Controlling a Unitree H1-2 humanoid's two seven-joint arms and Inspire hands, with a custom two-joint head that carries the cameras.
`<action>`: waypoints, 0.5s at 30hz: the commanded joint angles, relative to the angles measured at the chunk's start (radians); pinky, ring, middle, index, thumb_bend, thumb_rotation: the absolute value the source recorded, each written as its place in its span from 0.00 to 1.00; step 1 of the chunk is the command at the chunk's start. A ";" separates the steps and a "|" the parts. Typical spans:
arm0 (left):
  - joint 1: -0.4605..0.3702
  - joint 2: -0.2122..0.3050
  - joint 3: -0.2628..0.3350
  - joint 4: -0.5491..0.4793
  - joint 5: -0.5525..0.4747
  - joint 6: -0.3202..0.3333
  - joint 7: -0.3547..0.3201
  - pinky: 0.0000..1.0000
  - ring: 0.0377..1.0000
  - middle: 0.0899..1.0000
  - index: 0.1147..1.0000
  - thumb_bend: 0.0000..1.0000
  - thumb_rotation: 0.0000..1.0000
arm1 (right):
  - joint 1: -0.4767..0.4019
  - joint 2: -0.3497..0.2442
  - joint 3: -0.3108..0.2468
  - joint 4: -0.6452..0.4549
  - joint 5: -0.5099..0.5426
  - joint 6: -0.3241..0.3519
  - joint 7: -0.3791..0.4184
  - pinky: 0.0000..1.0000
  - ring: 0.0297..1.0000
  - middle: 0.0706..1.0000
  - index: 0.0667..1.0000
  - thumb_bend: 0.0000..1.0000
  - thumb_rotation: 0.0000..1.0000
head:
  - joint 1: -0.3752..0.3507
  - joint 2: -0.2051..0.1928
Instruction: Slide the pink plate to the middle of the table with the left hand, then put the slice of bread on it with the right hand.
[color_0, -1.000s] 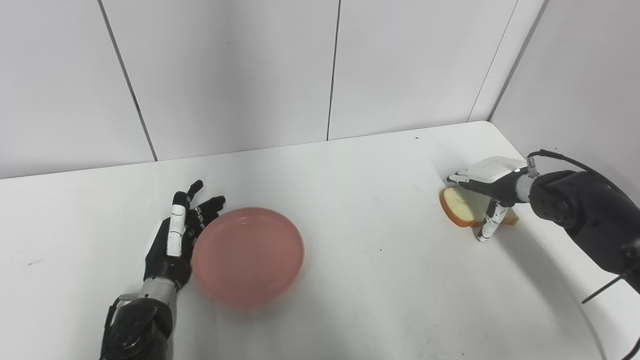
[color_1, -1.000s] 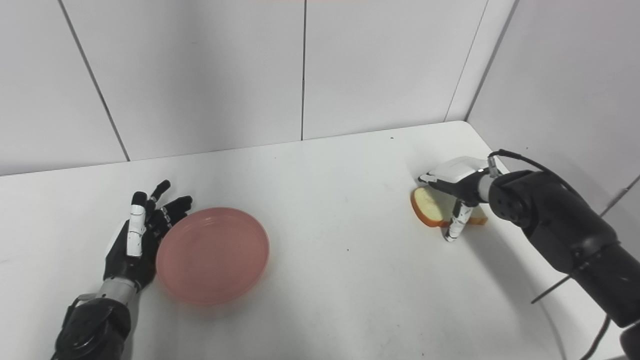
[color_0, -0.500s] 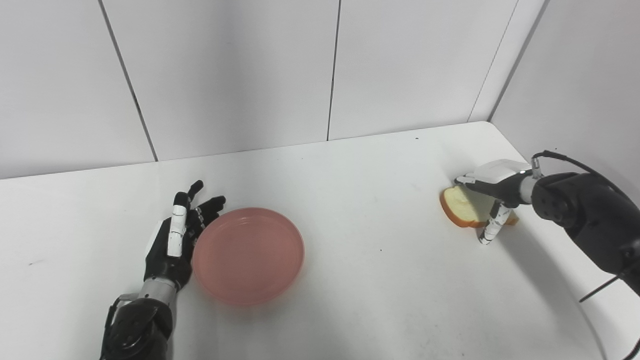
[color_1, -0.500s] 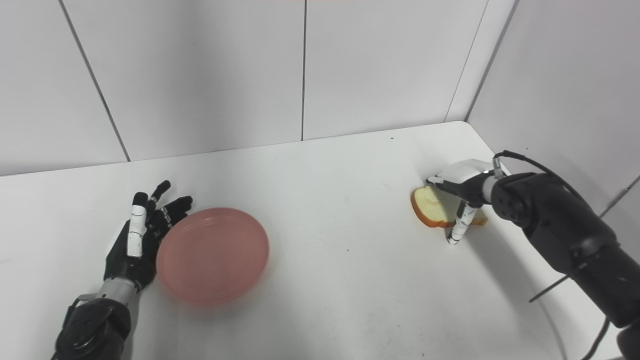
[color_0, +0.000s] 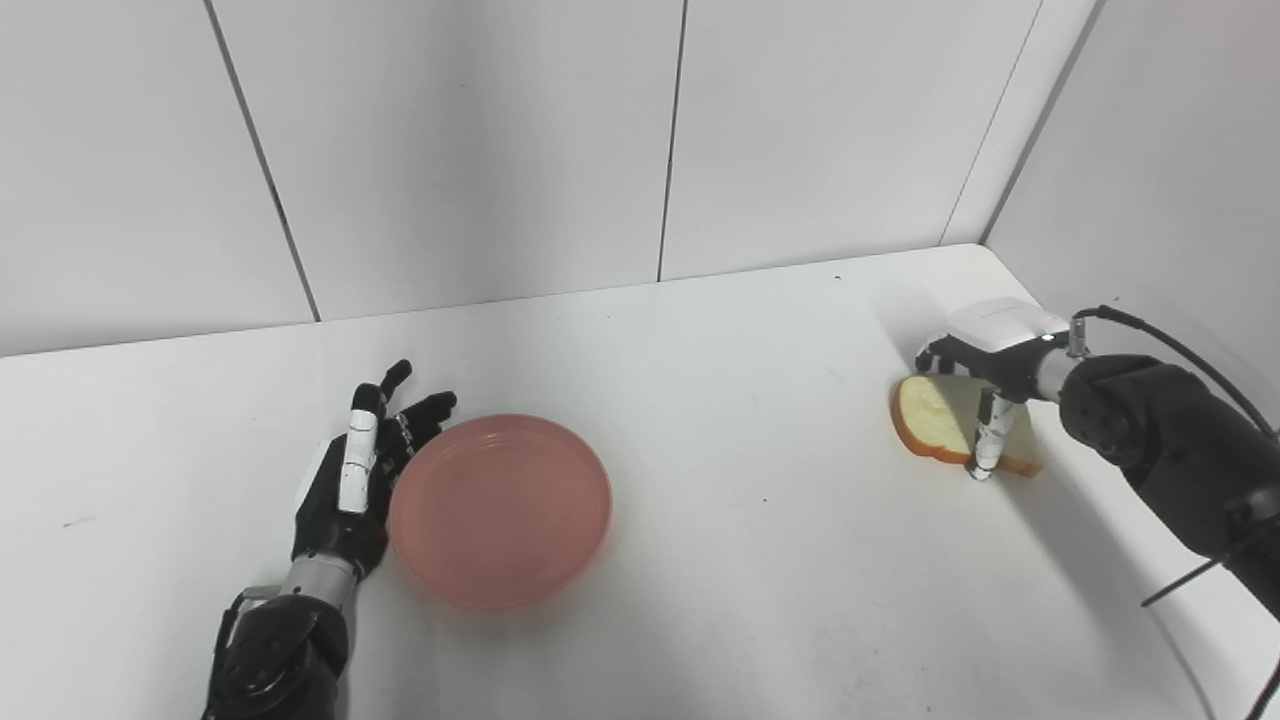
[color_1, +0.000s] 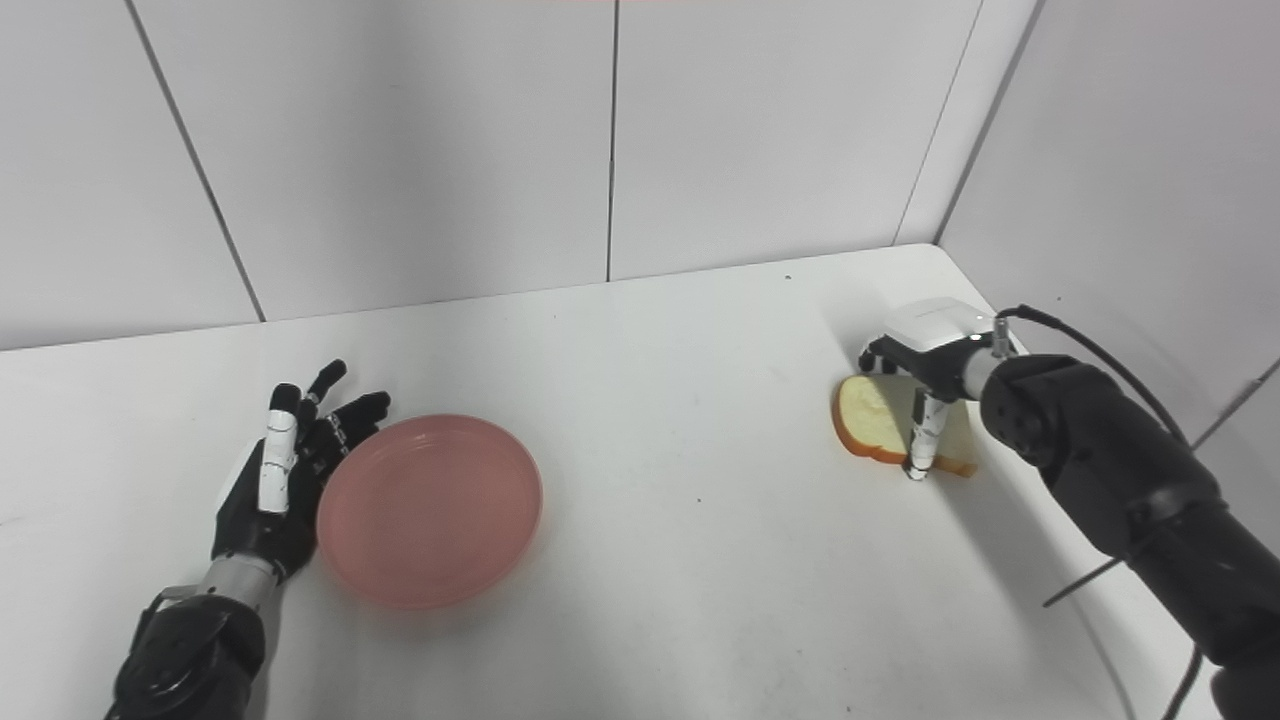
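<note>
The right hand (color_0: 985, 350) arches over the bread slice (color_0: 935, 425), hiding its far edge, grip unclear, while the left hand (color_0: 350, 480) rests spread, touching the pink plate (color_0: 500, 510).

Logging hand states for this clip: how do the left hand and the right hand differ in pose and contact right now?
The left hand lies low beside the pink plate, fingers stretched out and apart against its left rim, holding nothing. The right hand arches over the slice of bread from above, fingers curled down around it; a firm grip cannot be confirmed. The left hand shows its black palm side, the right its white back. Both are at the white table beside their task objects.
</note>
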 joint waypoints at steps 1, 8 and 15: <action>0.042 -0.002 -0.005 0.037 0.001 0.054 -0.004 0.93 0.84 0.73 0.92 0.83 0.97 | -0.004 -0.013 0.021 0.034 -0.047 0.001 -0.024 0.38 0.45 0.45 0.63 0.57 0.00 | 0.001 0.001; 0.039 -0.003 -0.009 0.029 0.007 0.053 -0.002 0.90 0.82 0.72 0.92 0.85 0.98 | -0.013 -0.011 0.049 0.058 -0.058 0.018 -0.031 0.36 0.45 0.45 0.61 0.57 0.00 | 0.005 0.004; 0.039 -0.004 -0.008 0.029 0.003 0.053 -0.005 0.90 0.82 0.73 0.93 0.85 0.97 | -0.003 -0.016 0.059 0.028 -0.072 0.034 -0.036 0.37 0.45 0.45 0.62 0.57 0.00 | 0.005 0.008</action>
